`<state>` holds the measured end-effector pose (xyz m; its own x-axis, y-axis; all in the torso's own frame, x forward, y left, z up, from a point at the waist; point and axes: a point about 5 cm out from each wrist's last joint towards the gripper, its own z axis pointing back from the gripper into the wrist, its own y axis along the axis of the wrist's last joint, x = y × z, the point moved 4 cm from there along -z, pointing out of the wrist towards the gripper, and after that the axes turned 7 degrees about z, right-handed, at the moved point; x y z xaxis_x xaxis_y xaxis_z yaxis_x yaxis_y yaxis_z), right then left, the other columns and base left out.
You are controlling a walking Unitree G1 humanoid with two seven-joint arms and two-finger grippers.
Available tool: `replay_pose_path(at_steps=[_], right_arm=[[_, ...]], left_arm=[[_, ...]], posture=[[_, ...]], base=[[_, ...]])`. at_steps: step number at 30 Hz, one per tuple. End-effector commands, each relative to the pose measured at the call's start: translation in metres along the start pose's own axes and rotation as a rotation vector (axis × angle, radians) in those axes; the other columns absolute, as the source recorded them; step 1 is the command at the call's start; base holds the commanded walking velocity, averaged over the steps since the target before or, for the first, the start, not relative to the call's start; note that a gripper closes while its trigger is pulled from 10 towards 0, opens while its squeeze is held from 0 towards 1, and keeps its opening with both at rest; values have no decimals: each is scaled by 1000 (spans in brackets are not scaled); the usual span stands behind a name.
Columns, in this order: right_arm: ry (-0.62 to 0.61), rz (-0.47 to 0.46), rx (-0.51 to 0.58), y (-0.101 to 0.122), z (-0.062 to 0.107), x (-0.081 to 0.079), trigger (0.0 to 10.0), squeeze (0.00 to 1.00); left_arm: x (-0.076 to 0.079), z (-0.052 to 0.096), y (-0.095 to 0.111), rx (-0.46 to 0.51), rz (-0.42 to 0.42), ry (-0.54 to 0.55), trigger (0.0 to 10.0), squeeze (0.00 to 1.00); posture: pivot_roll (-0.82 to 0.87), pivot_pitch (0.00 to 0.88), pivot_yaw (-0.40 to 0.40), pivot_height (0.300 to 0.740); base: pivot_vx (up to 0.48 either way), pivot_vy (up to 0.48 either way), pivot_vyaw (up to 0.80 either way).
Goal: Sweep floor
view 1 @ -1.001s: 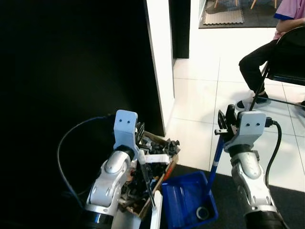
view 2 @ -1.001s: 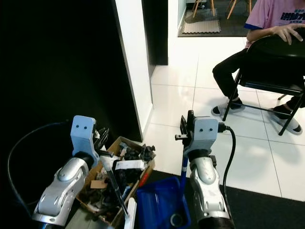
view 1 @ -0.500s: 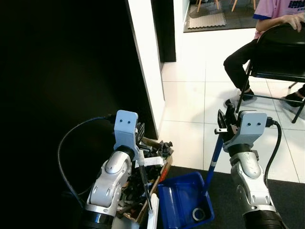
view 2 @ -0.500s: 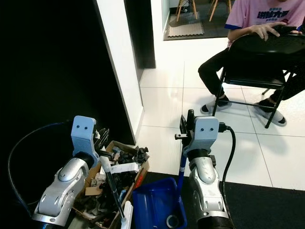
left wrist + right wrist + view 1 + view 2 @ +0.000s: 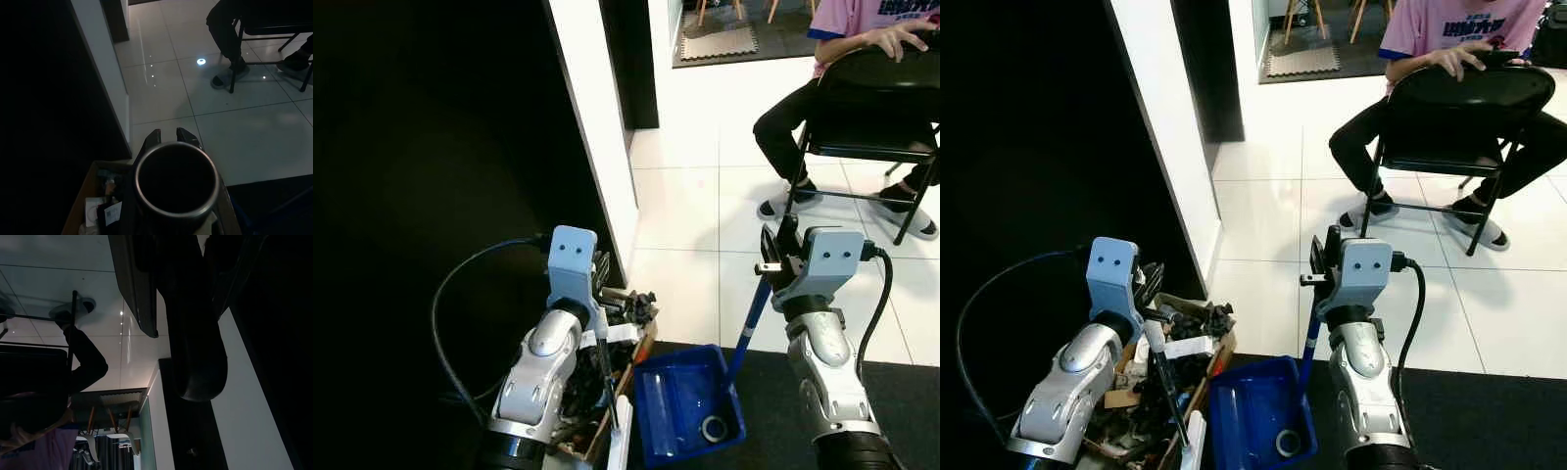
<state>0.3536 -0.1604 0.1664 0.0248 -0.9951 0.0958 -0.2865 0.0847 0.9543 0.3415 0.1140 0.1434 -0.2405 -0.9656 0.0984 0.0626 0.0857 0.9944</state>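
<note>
Blue dustpan (image 5: 688, 409), near centre on the dark mat, hangs by its long handle pinched in my right gripper (image 5: 773, 257); left gripper (image 5: 601, 277) pinches the broom handle (image 5: 607, 377) over a junk-filled box (image 5: 1170, 377); carrying step, sweeping debris next.

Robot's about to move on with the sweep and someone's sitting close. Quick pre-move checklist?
1. Right tool closed on the blue dustpan handle: ok.
2. Left tool closed on the broom handle: looks ok, partly hidden.
3. Blue dustpan holds a small ring, nothing spilling: ok.
4. Cardboard box of clutter right beside the left arm, snag risk: not ok.
5. Seated person on a folding chair ahead on the right: not ok, keep clear.
6. Dirt left on the white tiles: cannot tell.
</note>
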Motion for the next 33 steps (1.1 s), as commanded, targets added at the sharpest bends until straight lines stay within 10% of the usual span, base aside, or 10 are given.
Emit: replay_pose_path(at_steps=[1, 33], right_arm=[[12, -9, 24, 3, -1, -5, 10000, 0], [9, -5, 19, 3, -1, -4, 10000, 0]], left_arm=[[-4, 0, 4, 13, -32, 19, 10000, 0], [-3, 0, 2, 4, -36, 21, 10000, 0]], posture=[[-71, 106, 126, 740], [-70, 111, 126, 740]], base=[[0, 0, 0], [0, 0, 0]])
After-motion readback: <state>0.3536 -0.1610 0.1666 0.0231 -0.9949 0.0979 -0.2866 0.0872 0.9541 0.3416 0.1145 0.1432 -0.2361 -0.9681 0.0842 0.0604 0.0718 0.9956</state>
